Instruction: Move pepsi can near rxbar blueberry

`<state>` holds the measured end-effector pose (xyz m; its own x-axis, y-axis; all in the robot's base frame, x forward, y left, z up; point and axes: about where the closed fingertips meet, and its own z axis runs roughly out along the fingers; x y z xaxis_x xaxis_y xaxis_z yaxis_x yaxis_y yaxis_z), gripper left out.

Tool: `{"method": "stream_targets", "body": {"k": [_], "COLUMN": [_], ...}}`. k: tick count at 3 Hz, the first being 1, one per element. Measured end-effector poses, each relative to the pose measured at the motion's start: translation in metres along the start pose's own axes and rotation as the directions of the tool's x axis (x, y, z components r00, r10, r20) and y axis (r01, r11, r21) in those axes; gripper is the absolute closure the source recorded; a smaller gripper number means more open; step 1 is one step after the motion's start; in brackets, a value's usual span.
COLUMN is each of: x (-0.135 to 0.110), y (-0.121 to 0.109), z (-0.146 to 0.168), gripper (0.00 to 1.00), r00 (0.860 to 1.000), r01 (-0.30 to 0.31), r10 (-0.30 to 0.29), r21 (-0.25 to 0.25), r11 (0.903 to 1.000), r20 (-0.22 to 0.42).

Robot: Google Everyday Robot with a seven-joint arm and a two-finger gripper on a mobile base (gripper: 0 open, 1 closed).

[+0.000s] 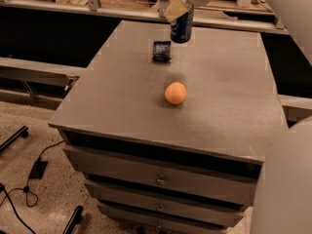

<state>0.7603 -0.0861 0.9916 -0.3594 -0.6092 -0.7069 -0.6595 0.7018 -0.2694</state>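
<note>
The pepsi can point(182, 29) is a dark blue can held upright in my gripper point(178, 9), just above the far part of the grey table top point(122, 91). The gripper's pale fingers point(174, 7) are shut on the can's upper part and hide its top. The rxbar blueberry point(161, 51) is a small dark navy packet lying flat on the table, just left of and in front of the can. The white arm comes in from the upper right.
An orange ball-shaped fruit point(175, 93) sits near the middle of the table. The table is a cabinet with drawers point(161, 179) below. A counter edge point(97, 11) runs behind it. Cables point(29, 179) lie on the floor at the left.
</note>
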Motion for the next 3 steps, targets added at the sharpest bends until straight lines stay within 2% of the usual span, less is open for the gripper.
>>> {"method": "stream_targets", "body": {"k": [1,2,3], "x": [0.023,0.036,0.036], "y": [-0.011,-0.018,-0.016], "z": [0.03,0.044,0.047], "gripper": [0.75,0.53,0.3], "r00": [0.997,0.994,0.994], "r01": [-0.045,-0.057,-0.056], "r10": [0.046,0.057,0.057], "r21": [0.005,0.012,0.008], "r11": [0.999,0.9983,0.9984], "r20": [-0.061,-0.091,-0.094]}}
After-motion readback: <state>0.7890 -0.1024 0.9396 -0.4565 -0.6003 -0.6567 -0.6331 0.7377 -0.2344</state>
